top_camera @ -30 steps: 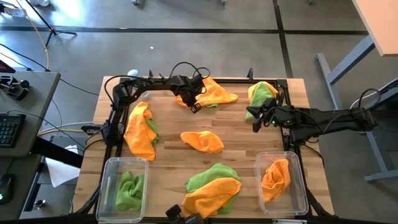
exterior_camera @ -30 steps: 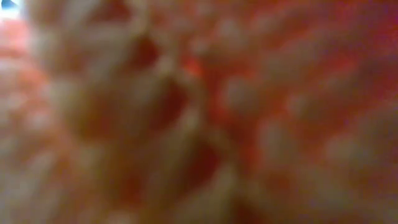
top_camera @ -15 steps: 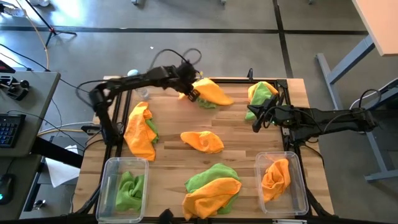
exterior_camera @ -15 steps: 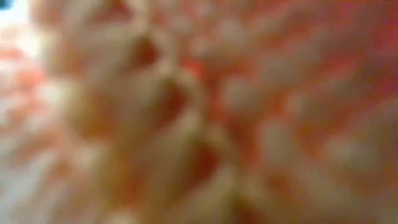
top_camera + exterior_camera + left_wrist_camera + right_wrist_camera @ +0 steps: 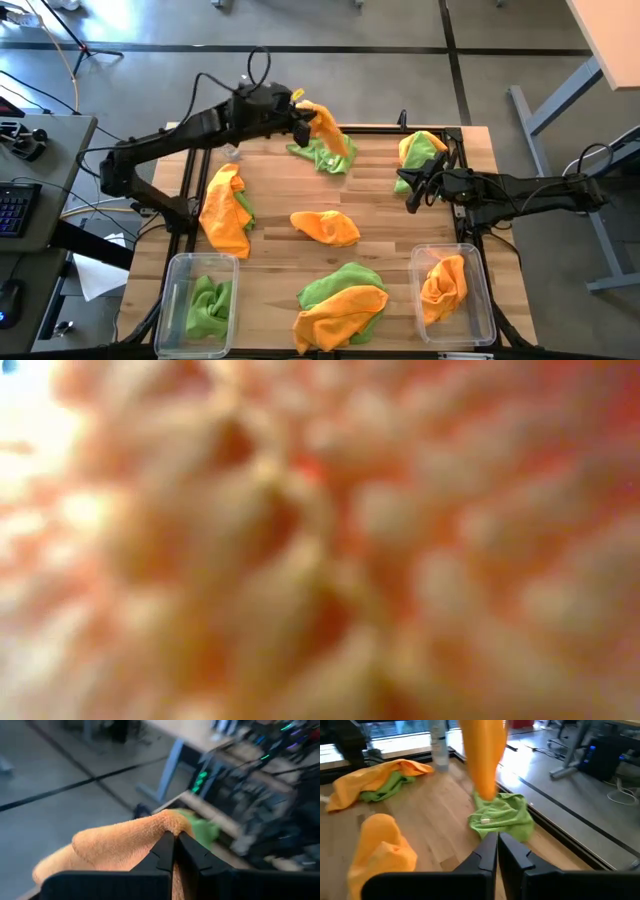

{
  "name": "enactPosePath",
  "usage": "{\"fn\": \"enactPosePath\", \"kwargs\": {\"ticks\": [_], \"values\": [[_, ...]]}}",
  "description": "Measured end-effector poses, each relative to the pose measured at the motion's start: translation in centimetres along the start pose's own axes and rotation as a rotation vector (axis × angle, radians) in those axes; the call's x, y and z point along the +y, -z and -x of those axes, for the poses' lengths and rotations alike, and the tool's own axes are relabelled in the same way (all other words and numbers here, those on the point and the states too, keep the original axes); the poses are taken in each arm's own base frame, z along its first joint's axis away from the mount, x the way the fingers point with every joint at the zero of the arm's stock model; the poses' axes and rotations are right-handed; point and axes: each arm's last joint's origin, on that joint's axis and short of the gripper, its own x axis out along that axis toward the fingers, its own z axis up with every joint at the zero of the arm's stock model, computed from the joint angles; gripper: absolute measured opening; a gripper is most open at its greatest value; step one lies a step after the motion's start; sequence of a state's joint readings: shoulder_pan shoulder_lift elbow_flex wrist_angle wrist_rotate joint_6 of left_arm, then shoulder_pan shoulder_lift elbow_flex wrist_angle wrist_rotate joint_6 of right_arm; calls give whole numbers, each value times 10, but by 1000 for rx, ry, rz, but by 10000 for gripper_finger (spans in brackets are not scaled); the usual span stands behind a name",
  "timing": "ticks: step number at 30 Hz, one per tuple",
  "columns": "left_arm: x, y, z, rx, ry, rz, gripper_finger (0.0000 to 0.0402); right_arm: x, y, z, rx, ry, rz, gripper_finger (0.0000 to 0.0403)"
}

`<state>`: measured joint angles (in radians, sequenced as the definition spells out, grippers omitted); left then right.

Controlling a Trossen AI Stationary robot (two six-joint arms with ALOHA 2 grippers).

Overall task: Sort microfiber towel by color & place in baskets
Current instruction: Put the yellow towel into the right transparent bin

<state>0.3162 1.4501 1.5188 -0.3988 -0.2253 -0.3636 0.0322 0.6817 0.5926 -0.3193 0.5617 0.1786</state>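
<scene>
My left gripper point(image 5: 300, 114) is raised over the table's far edge, shut on an orange-yellow towel point(image 5: 326, 128) that hangs below it. A lime green towel point(image 5: 320, 156) lies on the table under it. The right wrist view shows the same hanging orange-yellow towel point(image 5: 481, 755) and lime green towel point(image 5: 502, 815). My right gripper point(image 5: 409, 187) is shut and touches nothing, beside a green and orange pile point(image 5: 421, 150). The left basket point(image 5: 176, 268) holds a green towel. An orange one lies in the right basket point(image 5: 484, 300). My left gripper pinches a bunched fold of the orange-yellow towel point(image 5: 162, 822) between its two fingers. The towel droops over and below the fingers, slack. It hangs lifted off the wood, and its lower end point(image 5: 483, 794) reaches down to the green towel; whether they touch I cannot tell.
More towels lie about: an orange and green pair at the left point(image 5: 226, 210), an orange one mid-table point(image 5: 326, 227), and a green and orange heap at the near edge point(image 5: 341, 300). A clear bottle point(image 5: 439, 745) stands at the far edge. Orange fuzz fills the low view point(image 5: 320, 540).
My left gripper has risen and drawn back toward the far edge, shut on the orange-yellow towel. The towel, which lay spread on the table, has been lifted and now hangs in a narrow bunch. The green towel under it has stayed on the table and is uncovered.
</scene>
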Motion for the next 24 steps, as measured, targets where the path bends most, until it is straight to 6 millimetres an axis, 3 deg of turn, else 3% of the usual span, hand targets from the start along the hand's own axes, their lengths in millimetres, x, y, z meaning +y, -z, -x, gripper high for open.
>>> {"fn": "enactPosePath", "kwargs": {"ticks": [5,16,24], "values": [[-30,17,-3,29,41,16,0,3,-3,-1,-17,-54,10,77],[-91,79,-54,129,163,85,0,24,-11,-27,-86,-171,80,233],[-124,94,-75,174,243,87,0,41,-20,-47,-211,-244,112,266]]}}
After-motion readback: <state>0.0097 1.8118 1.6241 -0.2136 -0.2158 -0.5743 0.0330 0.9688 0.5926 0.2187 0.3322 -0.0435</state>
